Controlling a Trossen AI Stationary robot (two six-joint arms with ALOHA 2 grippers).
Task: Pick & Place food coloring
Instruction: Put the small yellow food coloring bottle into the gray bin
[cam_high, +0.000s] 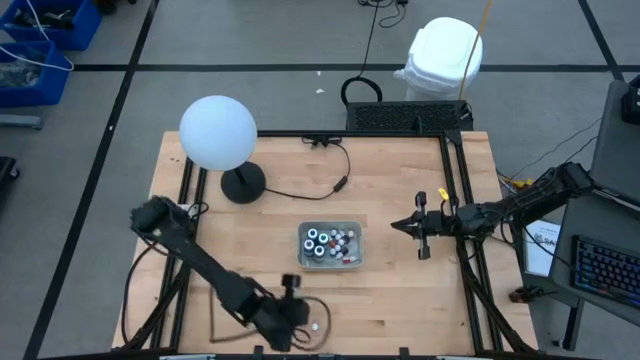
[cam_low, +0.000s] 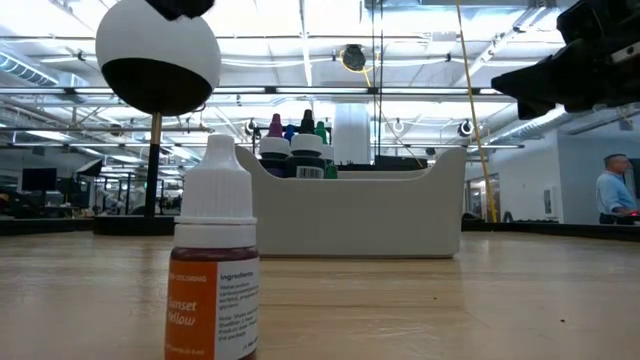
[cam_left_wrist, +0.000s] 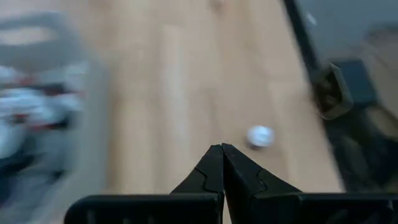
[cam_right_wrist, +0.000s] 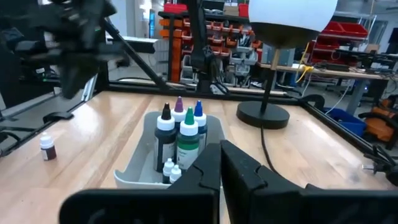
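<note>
One food coloring bottle (cam_high: 314, 326) out on the desk (cam_high: 400, 300); rest in tray (cam_high: 303, 247). Left tool (cam_left_wrist: 221, 151) pressed together, empty; right tool (cam_right_wrist: 221, 149) likewise.

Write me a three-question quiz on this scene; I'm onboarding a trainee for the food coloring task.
1. True or false: the Sunset Yellow bottle stands upright on the table, outside the tray.
2. Multiple choice: the left end effector is A) shut on a bottle, B) shut and empty, C) wide open.
3. Fill in: that bottle is nearest the ____ end effector; the right end effector waits shut beside the tray.
Key: 1 true; 2 B; 3 left.
</note>
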